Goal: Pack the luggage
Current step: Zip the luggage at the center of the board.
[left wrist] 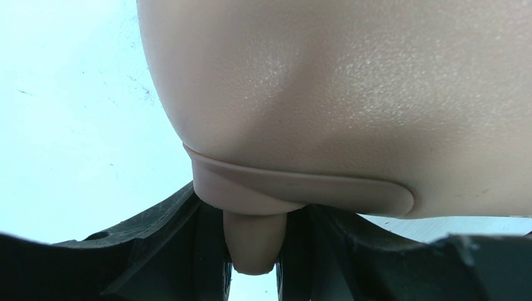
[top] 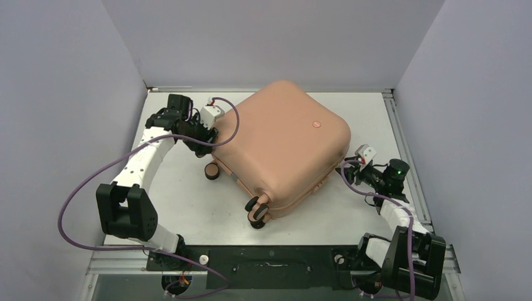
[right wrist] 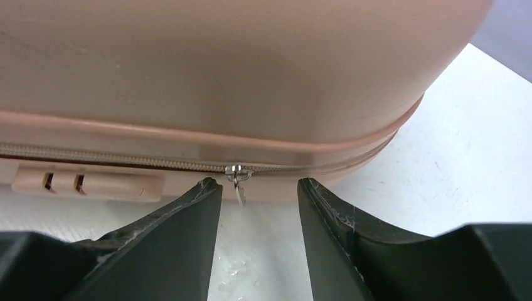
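Observation:
The salmon-pink luggage [top: 282, 144] lies closed and flat on the table, with its small red dot [top: 317, 124] facing up. My left gripper [top: 204, 141] is at its back-left corner. In the left wrist view my left gripper [left wrist: 254, 251] is shut around a pink caster stem [left wrist: 254, 241] under the shell [left wrist: 326, 81]. My right gripper [top: 351, 168] is at the luggage's right side. In the right wrist view it [right wrist: 258, 185] is open, with the metal zipper pull [right wrist: 239, 185] hanging between its fingertips, not touched.
Several caster wheels [top: 213, 170] [top: 257, 213] stick out at the luggage's near-left edge. A pink block with slots [right wrist: 88, 183] sits below the zipper line [right wrist: 125, 162]. Grey walls enclose the white table [top: 188, 207], and a metal rail [top: 408, 157] runs along its right side.

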You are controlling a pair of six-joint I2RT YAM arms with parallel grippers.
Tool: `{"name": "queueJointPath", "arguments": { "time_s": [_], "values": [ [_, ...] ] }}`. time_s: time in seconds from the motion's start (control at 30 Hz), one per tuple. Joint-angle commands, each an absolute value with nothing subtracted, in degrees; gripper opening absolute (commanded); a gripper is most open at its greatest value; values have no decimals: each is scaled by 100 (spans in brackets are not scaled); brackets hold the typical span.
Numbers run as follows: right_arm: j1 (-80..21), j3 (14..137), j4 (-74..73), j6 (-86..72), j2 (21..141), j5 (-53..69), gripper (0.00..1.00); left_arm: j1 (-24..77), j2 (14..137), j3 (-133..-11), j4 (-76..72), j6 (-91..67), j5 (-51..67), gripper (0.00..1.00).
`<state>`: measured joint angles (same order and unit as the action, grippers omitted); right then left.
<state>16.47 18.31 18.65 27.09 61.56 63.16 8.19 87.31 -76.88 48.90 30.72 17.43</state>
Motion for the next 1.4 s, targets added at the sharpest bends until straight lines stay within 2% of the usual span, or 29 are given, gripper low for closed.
{"name": "queueJointPath", "arguments": {
  "time_s": [0.0, 0.07, 0.13, 0.27, 0.3, 0.53, 0.87, 1.2, 1.37],
  "values": [
    [1581, 1704, 3498, 1940, 6267, 6414, 48, 562, 8647, -7733, 4842, 2883, 1126, 0],
    [1529, 1673, 3711, 1848, 6336, 6441, 46, 562, 8657, -7741, 4855, 2870, 1126, 0],
    [1477, 1673, 3745, 1878, 6386, 6551, 36, 562, 8668, -7761, 4873, 2867, 1134, 0],
    [1450, 1721, 3530, 2114, 6461, 6693, 9, 562, 8666, -7804, 4912, 2874, 1138, 0],
    [1450, 1775, 3436, 2223, 6484, 6681, 6, 562, 8662, -7811, 4921, 2874, 1139, 0],
    [1499, 2018, 2598, 2728, 6401, 5988, 5, 550, 8606, -7822, 5019, 3001, 1084, 0],
    [1591, 2700, 2494, 2657, 6823, 3737, 5, 369, 8386, -7661, 5148, 3420, 1171, 0],
    [1257, 3898, 2903, 2278, 8417, 2307, 5, 257, 8134, -7606, 5286, 3749, 1611, 0],
    [936, 4452, 3113, 2099, 9027, 2186, 5, 192, 8149, -7599, 5288, 3813, 1722, 0]
  ]
}}
